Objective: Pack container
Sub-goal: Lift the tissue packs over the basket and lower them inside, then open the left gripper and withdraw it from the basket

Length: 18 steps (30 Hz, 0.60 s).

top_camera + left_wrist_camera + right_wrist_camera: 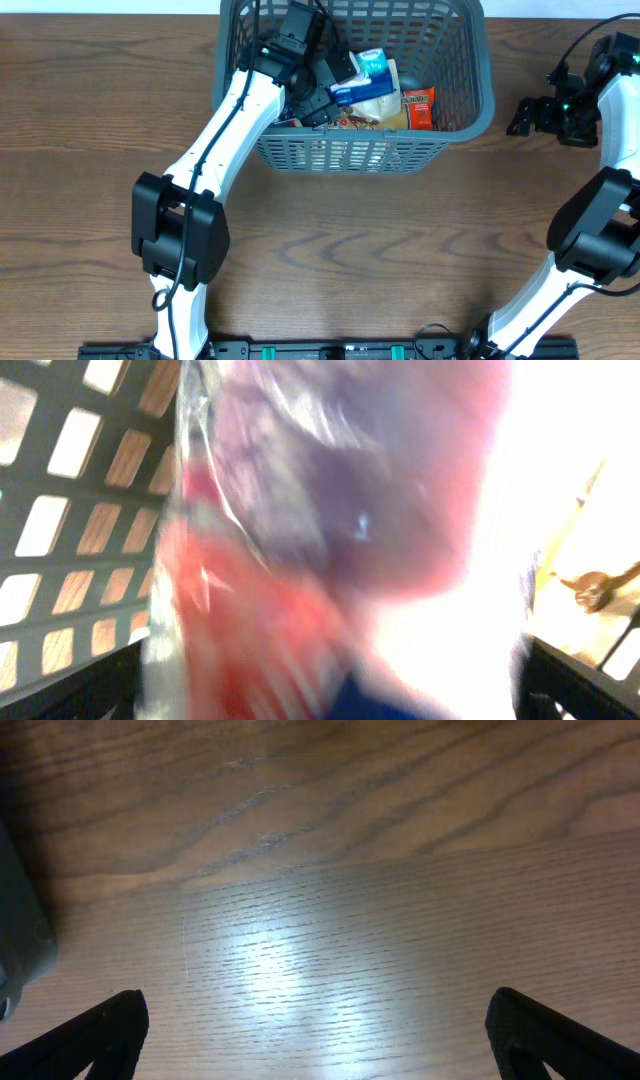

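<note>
Overhead view, grey basket (350, 152) at the counter's (400, 250) far edge, packets (375, 75) inside, left hand (318, 95) down inside it, fingers (95, 685) wide with a blurred red packet (330, 530) close between them, right hand (525, 115) wide open above the wood, right of the basket.

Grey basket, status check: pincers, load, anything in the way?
Left pincer down inside dark grey plastic lattice basket, grip unclear, blurred red packet against its camera. Right pincer open over wooden table. Several packets in basket. No obstruction seen.
</note>
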Available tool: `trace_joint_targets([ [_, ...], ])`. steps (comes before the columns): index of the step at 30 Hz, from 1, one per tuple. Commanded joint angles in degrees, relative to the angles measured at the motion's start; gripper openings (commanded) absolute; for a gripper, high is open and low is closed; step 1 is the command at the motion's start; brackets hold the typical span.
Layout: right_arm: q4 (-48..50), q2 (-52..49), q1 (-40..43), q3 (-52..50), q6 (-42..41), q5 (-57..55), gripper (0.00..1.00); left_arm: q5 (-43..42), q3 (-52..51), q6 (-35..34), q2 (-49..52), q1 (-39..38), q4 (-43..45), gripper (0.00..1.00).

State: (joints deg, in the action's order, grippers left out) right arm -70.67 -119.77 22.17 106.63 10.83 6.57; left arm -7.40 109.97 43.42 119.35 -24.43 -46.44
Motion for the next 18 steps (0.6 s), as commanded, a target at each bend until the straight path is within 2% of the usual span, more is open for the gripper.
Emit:
trace_joint_targets([
  [1, -0.1, 0.1, 0.2, -0.2, 0.6, -0.1, 0.99, 0.8, 0.2, -0.8, -0.6, 0.2, 0.3, 0.99],
  [8, 1.2, 0.1, 0.2, -0.2, 0.5, -0.1, 0.99, 4.2, 1.5, -0.6, -2.5, 0.2, 2.9, 0.99],
  [12, 1.2, 0.1, 0.2, -0.2, 0.5, 0.1, 0.99, 8.4, 6.6, -0.7, -2.9, 0.2, 2.3, 0.98],
  [18, 1.0, 0.3, 0.2, -0.1, 0.5, 0.1, 0.99, 8.6, 15.8, -3.5, -5.5, 0.7, 0.7, 0.99],
])
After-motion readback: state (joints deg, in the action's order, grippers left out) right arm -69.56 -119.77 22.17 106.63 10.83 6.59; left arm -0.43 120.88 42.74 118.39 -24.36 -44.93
